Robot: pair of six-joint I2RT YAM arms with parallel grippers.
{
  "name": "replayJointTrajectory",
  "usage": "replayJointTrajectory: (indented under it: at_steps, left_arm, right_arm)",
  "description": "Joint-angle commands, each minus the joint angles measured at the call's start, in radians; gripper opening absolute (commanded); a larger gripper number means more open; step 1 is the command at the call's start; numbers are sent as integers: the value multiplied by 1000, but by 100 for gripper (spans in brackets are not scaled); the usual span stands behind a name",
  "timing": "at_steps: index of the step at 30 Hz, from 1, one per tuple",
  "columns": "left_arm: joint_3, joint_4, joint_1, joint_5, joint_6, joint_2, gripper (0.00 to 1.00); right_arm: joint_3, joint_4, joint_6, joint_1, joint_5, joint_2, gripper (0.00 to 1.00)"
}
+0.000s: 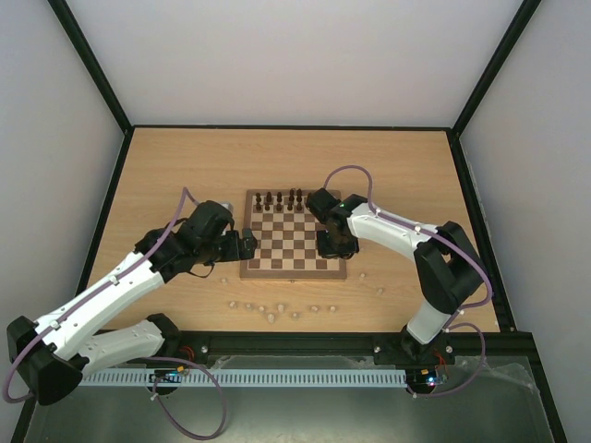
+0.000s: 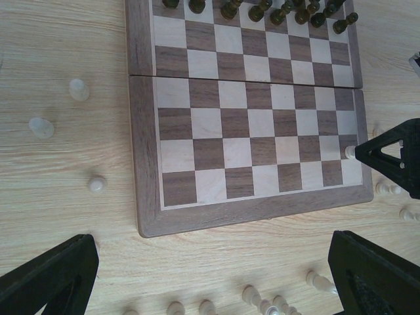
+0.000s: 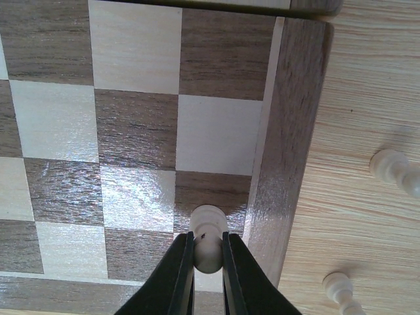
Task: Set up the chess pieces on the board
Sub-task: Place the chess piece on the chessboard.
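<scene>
R end effector (image 3: 209, 257) pinches a cream pawn (image 3: 209, 235) btwn its fingers, over a dark edge square right by the border, at abt 4 o'clock on the board (image 1: 294, 272). L end effector (image 2: 210, 275) is spread wide at the board's 9 o'clock edge. Dark pieces (image 1: 282, 199) line the 12 o'clock side, and loose cream pieces (image 1: 277, 309) lie scattered on the bench (image 1: 185, 175) at 6 o'clock, just off the board.
</scene>
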Motion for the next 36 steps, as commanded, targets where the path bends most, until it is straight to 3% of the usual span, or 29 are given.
replayJointTrajectory:
  at_steps: [1, 12, 25, 28, 36]
  left_arm:
    - [-13, 2, 9, 7, -4, -20, 99]
    - [-11, 1, 9, 6, -2, -17, 99]
    - [-9, 7, 12, 10, 1, -9, 99]
    - [-12, 9, 12, 12, -1, -8, 99]
    - [-20, 0, 13, 16, -9, 7, 99]
  right_arm:
    - [-9, -19, 11, 7, 21, 22, 10]
    - [-1, -13, 5, 6, 27, 40, 11]
    - [27, -36, -2, 7, 20, 12, 24]
    - [36, -42, -2, 7, 17, -11, 32]
    - [2, -21, 35, 7, -23, -168, 64]
